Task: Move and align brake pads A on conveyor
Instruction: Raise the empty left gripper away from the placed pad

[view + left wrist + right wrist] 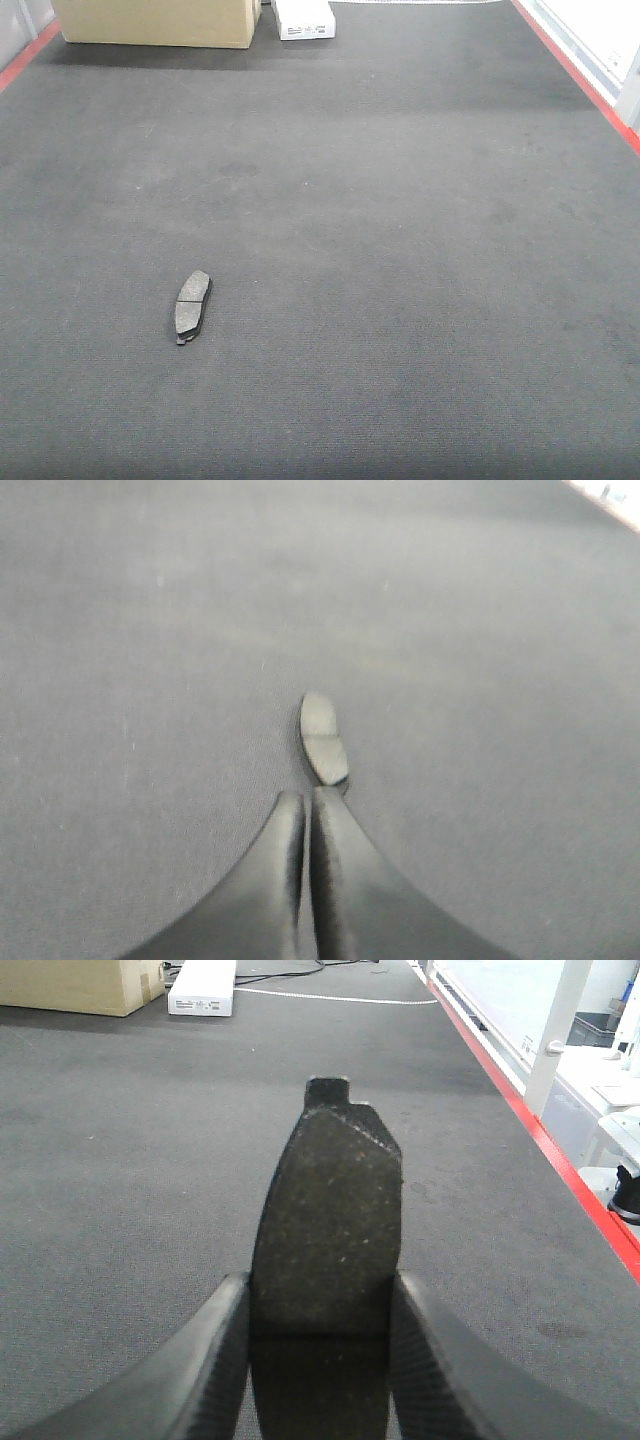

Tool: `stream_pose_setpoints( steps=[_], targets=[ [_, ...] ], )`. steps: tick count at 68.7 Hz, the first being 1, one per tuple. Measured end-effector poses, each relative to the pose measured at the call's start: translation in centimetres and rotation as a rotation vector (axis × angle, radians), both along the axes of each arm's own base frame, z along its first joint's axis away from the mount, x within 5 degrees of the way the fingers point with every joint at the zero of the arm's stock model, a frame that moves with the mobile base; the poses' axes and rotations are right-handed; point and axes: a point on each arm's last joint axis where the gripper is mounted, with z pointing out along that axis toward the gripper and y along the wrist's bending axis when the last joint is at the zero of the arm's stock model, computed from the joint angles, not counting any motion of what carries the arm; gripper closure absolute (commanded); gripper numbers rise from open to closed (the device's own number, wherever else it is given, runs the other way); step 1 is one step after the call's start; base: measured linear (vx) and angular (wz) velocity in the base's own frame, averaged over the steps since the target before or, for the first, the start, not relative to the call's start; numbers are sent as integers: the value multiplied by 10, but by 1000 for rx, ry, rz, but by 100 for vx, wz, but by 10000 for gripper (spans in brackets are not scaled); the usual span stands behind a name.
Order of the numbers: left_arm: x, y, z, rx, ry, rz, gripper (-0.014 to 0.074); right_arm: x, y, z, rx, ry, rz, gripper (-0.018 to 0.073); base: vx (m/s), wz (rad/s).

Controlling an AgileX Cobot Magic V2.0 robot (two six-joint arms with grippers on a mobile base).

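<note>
Front view: conveyor [400, 250], dark felt with red side edges; one brake pad [193, 305] lying flat at 8 o'clock, groove across its middle; cardboard box [160, 22] at 11, white box [305, 20] at 12. Left wrist view: left gripper [305, 802] pressed together, empty; same pad [323, 738] just beyond the tips at 12. Right wrist view: right gripper [320, 1295] pinching second brake pad [330, 1190] by its sides.
</note>
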Motion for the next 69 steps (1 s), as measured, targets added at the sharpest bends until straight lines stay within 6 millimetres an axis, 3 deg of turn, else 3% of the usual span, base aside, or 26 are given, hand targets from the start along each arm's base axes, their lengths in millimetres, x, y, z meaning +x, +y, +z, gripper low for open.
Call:
stream_pose_setpoints(
  steps=[69],
  targets=[
    [-3,1,1,-6,-16,1,602,0,2,1,43,-11,11,555,0,0]
  ],
)
